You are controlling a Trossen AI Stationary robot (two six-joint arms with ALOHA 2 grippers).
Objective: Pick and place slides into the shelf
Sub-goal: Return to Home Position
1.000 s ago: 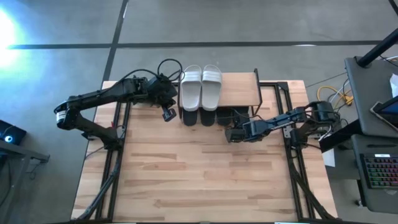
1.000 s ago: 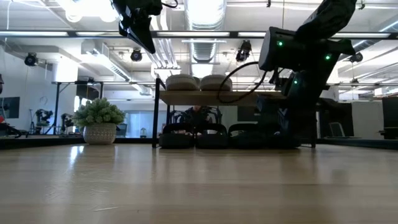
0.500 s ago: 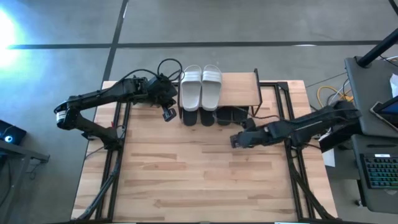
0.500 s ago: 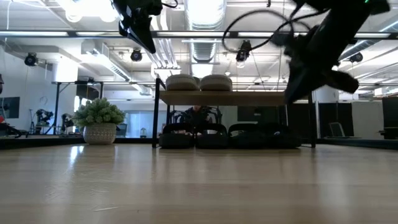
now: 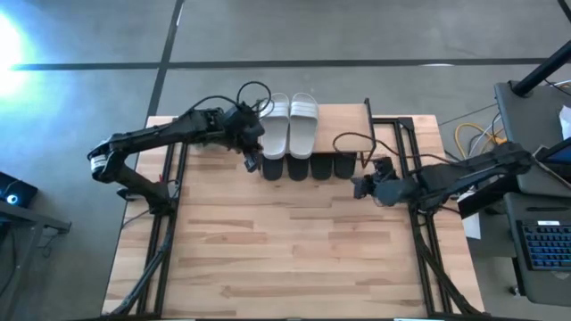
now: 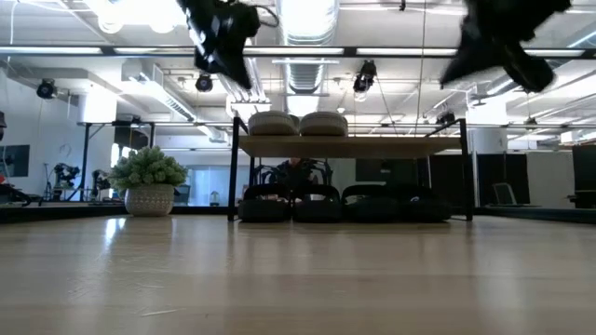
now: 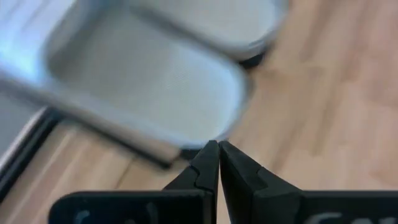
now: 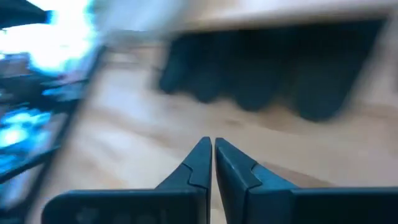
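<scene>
The task looks almost finished. Two white slides (image 5: 303, 120) lie side by side on the top board of the shelf (image 5: 343, 125), toward its left end. Four black slides (image 6: 317, 203) stand in a row on the table (image 5: 294, 259) under that board, so all six seem to be placed. The left gripper (image 5: 252, 160) hangs in the air at the left end of the shelf, close to the white pair, its fingers pressed together and holding nothing. The right gripper (image 5: 361, 185) is raised near the right end of the shelf, also closed and empty. In my judgement no slide is left to pick, and only bringing both arms to their rest pose is left.
</scene>
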